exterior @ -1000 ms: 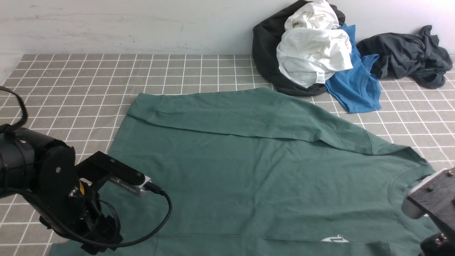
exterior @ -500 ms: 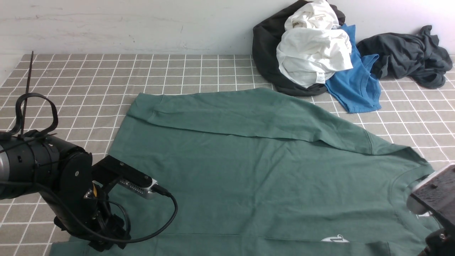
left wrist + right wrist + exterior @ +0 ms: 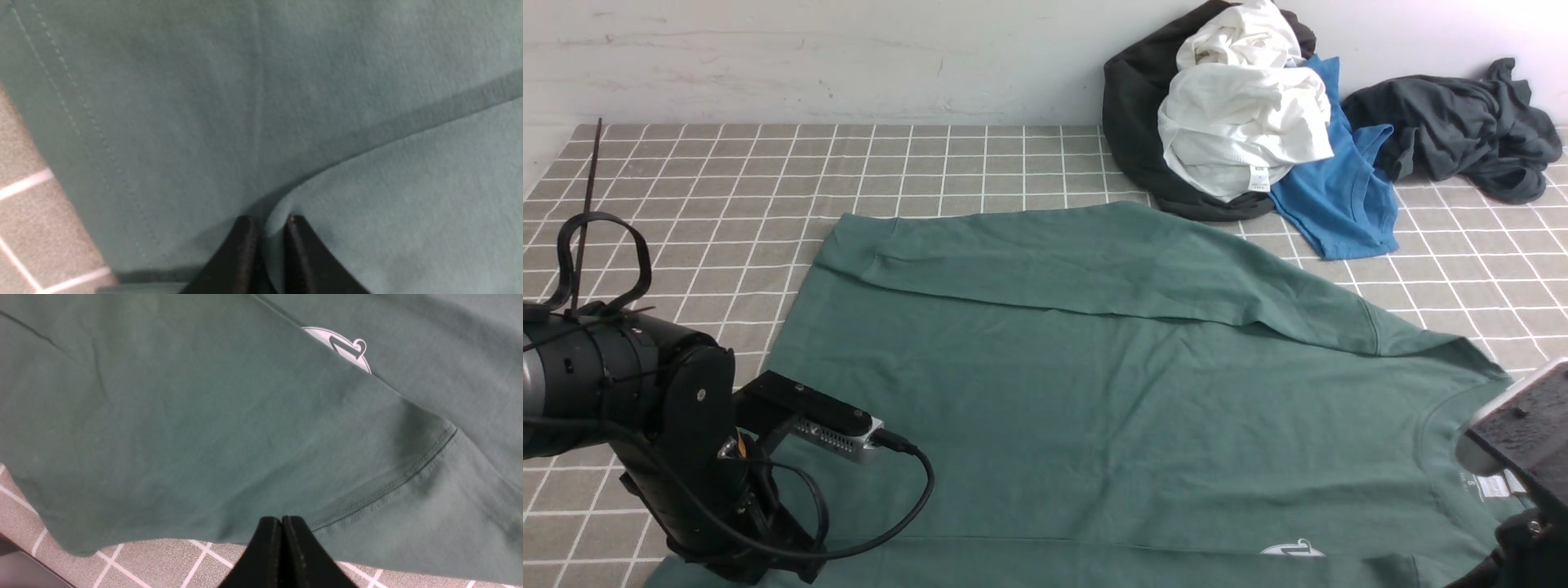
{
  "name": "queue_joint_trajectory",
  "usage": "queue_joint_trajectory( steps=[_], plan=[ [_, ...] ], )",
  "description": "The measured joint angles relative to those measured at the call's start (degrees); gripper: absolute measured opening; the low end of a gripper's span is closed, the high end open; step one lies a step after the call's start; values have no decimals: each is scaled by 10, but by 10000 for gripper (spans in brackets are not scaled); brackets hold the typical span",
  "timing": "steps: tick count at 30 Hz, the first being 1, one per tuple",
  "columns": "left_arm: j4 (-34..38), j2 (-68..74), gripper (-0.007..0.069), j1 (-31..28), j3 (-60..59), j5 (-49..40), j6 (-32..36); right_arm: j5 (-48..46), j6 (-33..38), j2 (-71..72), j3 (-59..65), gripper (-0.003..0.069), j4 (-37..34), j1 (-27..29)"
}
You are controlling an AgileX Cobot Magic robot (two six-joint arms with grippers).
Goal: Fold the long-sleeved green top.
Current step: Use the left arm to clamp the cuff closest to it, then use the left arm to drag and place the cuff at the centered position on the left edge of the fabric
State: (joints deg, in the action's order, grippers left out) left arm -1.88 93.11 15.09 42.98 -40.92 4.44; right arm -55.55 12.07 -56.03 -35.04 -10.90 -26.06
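The green long-sleeved top (image 3: 1094, 392) lies spread flat on the checked tablecloth, its far sleeve (image 3: 1094, 261) folded across the body. The white chest print (image 3: 1292, 551) and neck label (image 3: 1490, 486) show near the right. My left gripper (image 3: 267, 222) is at the near left hem corner, shut on a small fold of the green fabric (image 3: 278, 214). My right gripper (image 3: 281, 519) is at the near right by the shoulder seam (image 3: 392, 486), jaws pressed together above the top's edge, which lies on the cloth. In the front view my left gripper's tips are hidden under the arm and my right gripper's are out of frame.
A pile of clothes sits at the back right: a white garment (image 3: 1241, 122) on a black one (image 3: 1131, 122), a bright blue tee (image 3: 1339, 196) and a dark charcoal garment (image 3: 1454, 131). The wall runs behind. The table's near edge (image 3: 16, 571) shows in the right wrist view.
My left arm has shifted right and lower over the hem corner. My right arm has shifted a little, uncovering the neck label. The top's spread has barely changed.
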Motion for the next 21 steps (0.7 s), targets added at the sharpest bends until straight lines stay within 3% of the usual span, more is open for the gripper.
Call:
queue_joint_trajectory(
  steps=[5,12,21],
  plan=[
    [-15,-39,31,0,19,-33,0,0,1,0,0,-15,6,0],
    [-22,-56,26,0,162,-125,37,6,1,0,0,-15,34,0],
    [-21,77,26,0,351,-171,82,4,-77,0,-58,-15,109,0]
  ],
)
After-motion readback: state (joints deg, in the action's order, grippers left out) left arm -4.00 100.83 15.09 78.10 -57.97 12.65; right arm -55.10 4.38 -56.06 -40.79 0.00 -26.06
